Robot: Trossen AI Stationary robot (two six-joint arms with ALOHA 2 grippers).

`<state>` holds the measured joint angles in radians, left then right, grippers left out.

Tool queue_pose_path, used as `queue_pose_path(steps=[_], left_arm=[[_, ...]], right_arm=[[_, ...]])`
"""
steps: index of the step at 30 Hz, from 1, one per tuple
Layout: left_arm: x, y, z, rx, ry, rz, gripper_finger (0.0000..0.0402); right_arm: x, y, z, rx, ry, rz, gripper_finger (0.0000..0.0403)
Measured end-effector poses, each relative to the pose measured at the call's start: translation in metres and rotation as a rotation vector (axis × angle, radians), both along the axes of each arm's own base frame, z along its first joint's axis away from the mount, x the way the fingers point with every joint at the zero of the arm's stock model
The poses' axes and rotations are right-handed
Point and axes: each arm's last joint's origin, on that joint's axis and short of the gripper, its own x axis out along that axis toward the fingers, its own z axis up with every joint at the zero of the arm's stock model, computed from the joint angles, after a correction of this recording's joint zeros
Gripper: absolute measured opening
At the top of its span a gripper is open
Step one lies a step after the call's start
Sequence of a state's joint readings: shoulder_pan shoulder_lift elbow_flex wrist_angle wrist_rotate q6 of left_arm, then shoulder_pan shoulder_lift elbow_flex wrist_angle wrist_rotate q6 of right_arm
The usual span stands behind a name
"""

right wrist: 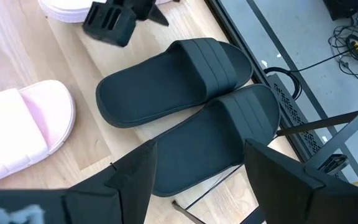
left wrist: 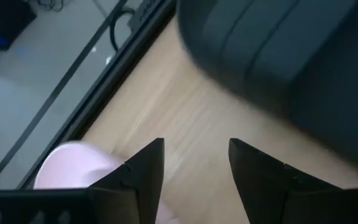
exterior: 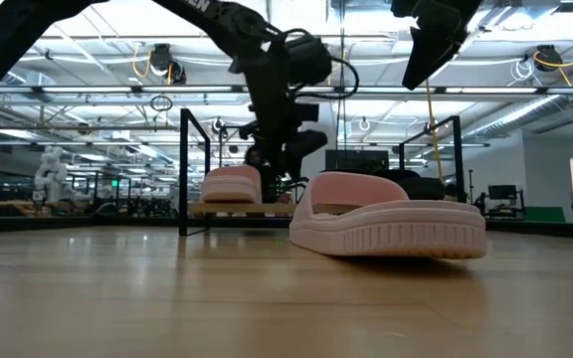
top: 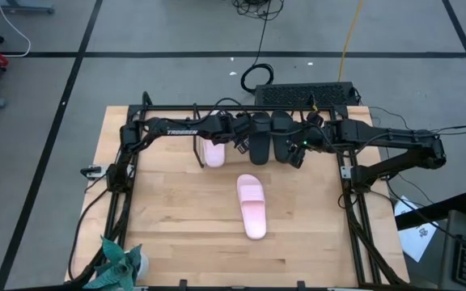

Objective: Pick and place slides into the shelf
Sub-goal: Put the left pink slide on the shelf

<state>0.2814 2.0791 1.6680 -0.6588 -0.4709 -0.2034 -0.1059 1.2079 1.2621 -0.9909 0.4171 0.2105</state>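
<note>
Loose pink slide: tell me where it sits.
In the high view the loose pink slide lies alone mid-table on the bare wood, in front of the shelf holding the other pink slide.

Both arms are dark, near-black, built of slim tubular links joined by bulkier rounded housings, and the left arm (top: 180, 127) carries white block lettering along its long link. Black cables loop loosely beside the wrist housing just behind the left gripper (left wrist: 194, 177), whose fingers (left wrist: 146, 171) are flat, matte black wedges tapering to blunt angular tips. The right gripper (right wrist: 197, 180) has the same black wedge fingers, and a small green light glows just behind it on the right arm (top: 395, 145).
</note>
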Motion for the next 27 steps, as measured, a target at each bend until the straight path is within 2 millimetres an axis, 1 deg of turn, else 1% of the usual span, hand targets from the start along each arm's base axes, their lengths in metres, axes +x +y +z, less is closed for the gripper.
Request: queue_pose_path(steps=[5, 9, 14, 22, 27], left_arm=[[0.002, -0.006, 0.0, -0.014, -0.005, -0.024, 0.0182], [-0.001, -0.006, -0.008, -0.038, 0.036, -0.015, 0.0182], [-0.001, -0.004, -0.008, -0.052, 0.023, 0.005, 0.0182], [-0.011, -0.005, -0.012, -0.067, 0.144, -0.016, 0.0182], [-0.018, -0.006, -0.013, -0.041, 0.258, -0.044, 0.0182]], right_arm=[[0.0, -0.001, 0.0, -0.005, 0.002, 0.003, 0.0231], [0.0, -0.001, 0.0, -0.004, 0.001, 0.003, 0.0231], [0.0, -0.001, 0.0, -0.003, -0.003, 0.004, 0.0231], [0.001, -0.001, 0.0, -0.003, -0.004, 0.005, 0.0231], [0.001, -0.001, 0.001, -0.004, -0.015, 0.005, 0.0231]])
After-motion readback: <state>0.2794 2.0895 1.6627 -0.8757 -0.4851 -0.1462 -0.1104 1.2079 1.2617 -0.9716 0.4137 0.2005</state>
